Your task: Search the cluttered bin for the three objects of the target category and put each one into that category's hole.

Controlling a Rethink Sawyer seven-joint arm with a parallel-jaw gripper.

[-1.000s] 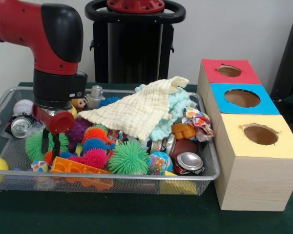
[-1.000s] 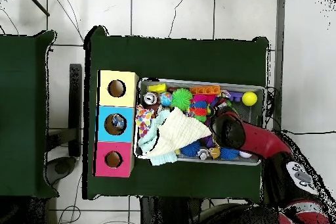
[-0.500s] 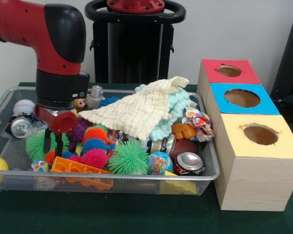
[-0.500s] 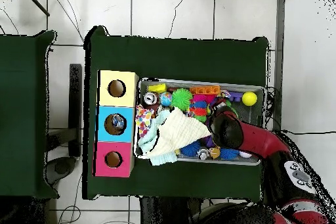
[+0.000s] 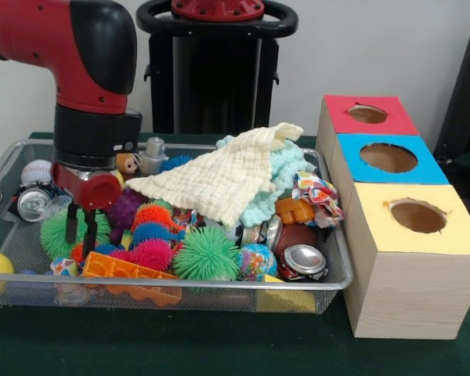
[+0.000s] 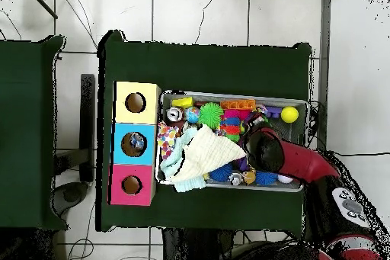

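The red and black arm (image 5: 78,55) enters from the upper left of the front view, bends at a rounded elbow and drops straight down through a black wrist section. Below it sits a red disc, and the tool (image 5: 79,225) hangs from that, its two thin dark fingers (image 5: 89,232) pointing downward with a narrow gap between them, holding nothing. In the overhead view the arm (image 6: 293,162) reaches in from the lower right, hiding the tool.

Bin (image 5: 341,266) mostly packed; some bare floor visible near the yellow ball. Cloth (image 5: 219,176) drapes over the centre, covering items beneath. Three box holes (image 5: 388,157) unobstructed. Arm (image 5: 90,94) occupies the bin's left end.
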